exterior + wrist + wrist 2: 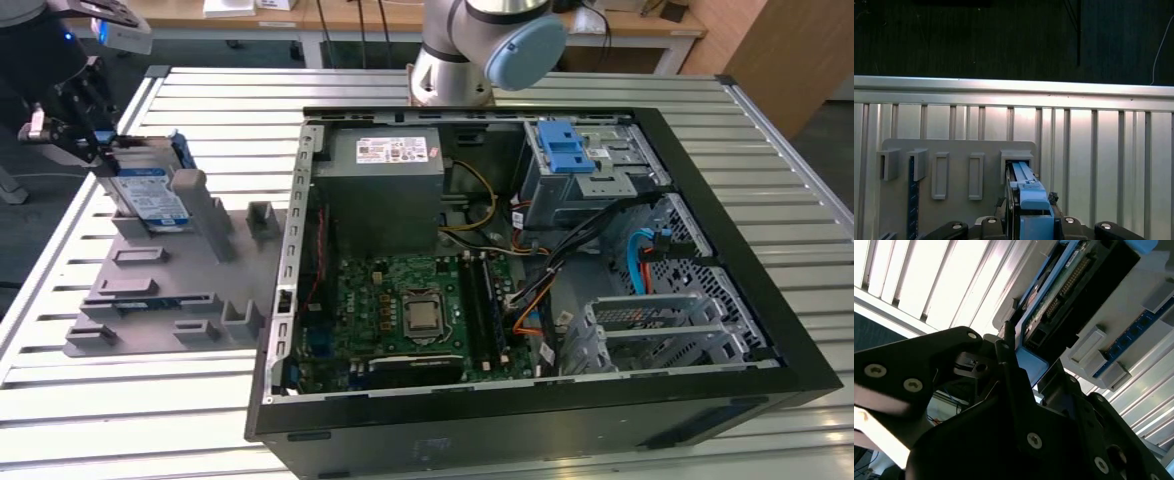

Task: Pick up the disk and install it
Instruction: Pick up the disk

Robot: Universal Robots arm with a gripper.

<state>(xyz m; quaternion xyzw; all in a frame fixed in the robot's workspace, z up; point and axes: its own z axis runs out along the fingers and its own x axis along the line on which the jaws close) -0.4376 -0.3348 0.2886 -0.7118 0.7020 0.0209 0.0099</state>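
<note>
The disk (150, 195), silver-grey with a white-and-blue label and blue rails, stands on edge in a slot of the grey holder plate (160, 290) at the exterior view's left. My gripper (104, 158) sits at the disk's upper end, closing on it. In the first wrist view the disk's blue rail (1024, 175) runs from the holder's slot back between my black fingers (1009, 200). The second wrist view shows the disk's circuit-board underside (1074, 280) and a thin finger (1006, 342) at its blue end.
An open black computer case (747, 400) lies on the slatted metal table (134, 420), with a motherboard, a grey power supply (380, 190) and a drive cage with a bright blue latch (567, 150). The arm's base (467, 50) stands behind the case. The holder plate (954, 150) carries several more slots.
</note>
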